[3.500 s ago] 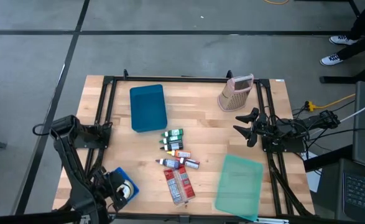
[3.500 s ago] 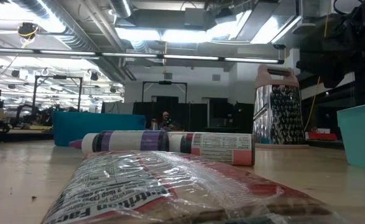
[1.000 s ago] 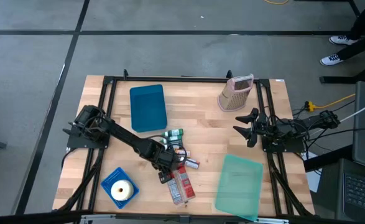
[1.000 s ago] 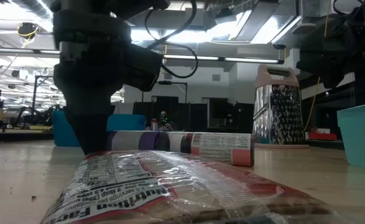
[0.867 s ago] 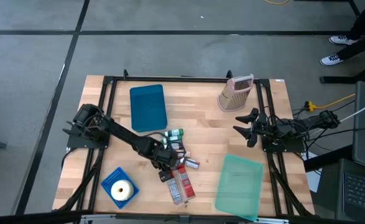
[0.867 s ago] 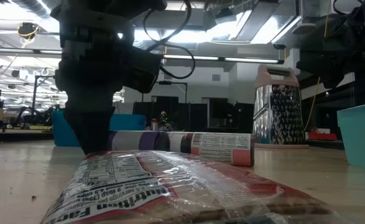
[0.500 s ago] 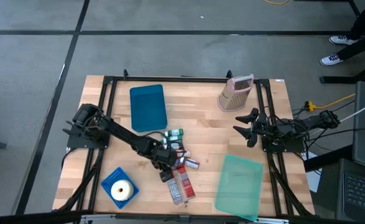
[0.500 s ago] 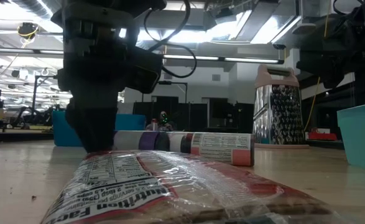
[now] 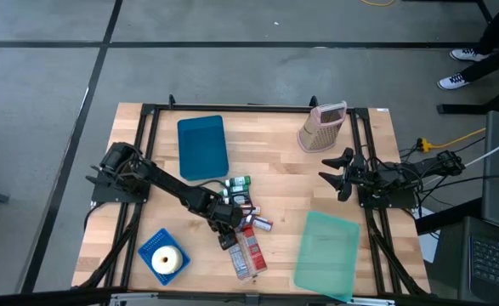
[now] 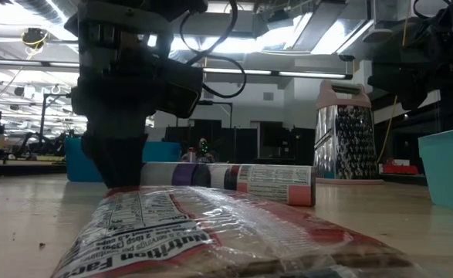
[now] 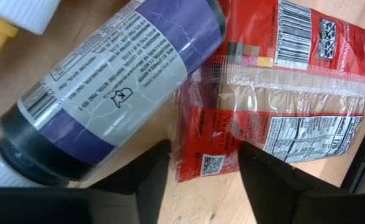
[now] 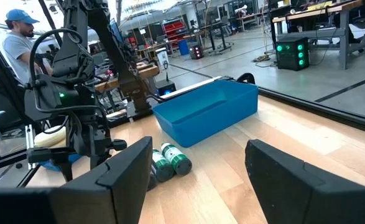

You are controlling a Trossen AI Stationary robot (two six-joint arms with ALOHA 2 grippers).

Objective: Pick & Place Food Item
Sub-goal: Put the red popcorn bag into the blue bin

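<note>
Left gripper [image 9: 224,240]: arrived from its parked corner at the counter [image 9: 283,191] centre; now low over the far end of the red food packet [image 11: 275,93], fingers [image 11: 266,180] spread astride its corner and narrowing, not yet pinching.
Food packet: flat on the counter, touching the purple-labelled bottle [image 11: 117,74]. Grasp judged imminent; placement outstanding.
Teal tray [image 9: 327,252]: near the right front, likely destination.
Right gripper [image 9: 334,173]: waiting at the right edge, unchanged, fingers spread, empty.
</note>
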